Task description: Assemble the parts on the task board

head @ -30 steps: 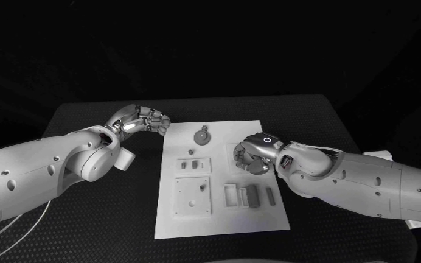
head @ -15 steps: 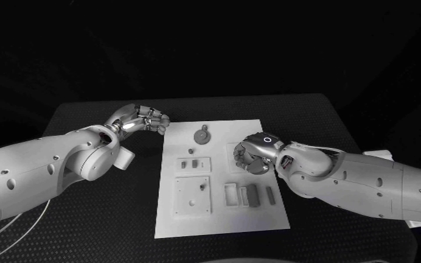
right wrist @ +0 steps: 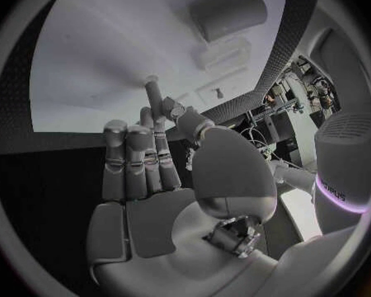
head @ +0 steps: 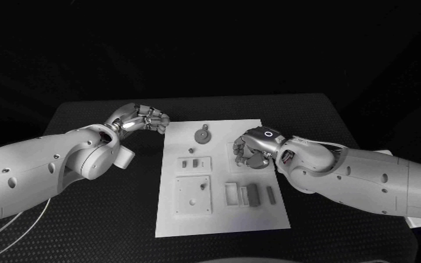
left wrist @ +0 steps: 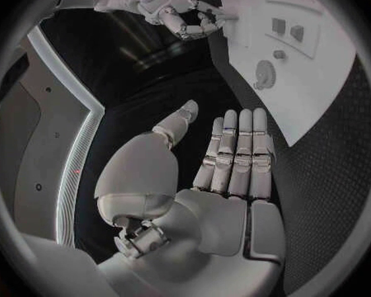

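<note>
The white task board (head: 221, 214) lies in the middle of the table. On it are a round grey part (head: 202, 136), a plate with two slots (head: 194, 165), a square plate (head: 192, 195) and dark bars (head: 252, 194) beside a pale frame (head: 232, 193). My right hand (head: 253, 149) hovers over the board's right middle; in the right wrist view this hand (right wrist: 144, 178) holds a small grey cylinder between thumb and finger. My left hand (head: 140, 119) sits off the board's far left corner, and in its wrist view the left hand (left wrist: 227, 171) has straight fingers holding nothing.
The black table (head: 105, 214) surrounds the board, with bare room along its left and right sides. The left wrist view shows the right hand (left wrist: 185, 16) with its fingers bent down over the board (left wrist: 317, 72), near the round part (left wrist: 265, 74).
My right hand has shifted a little toward the far side of the board. The left hand and the parts on the board have stayed put.
</note>
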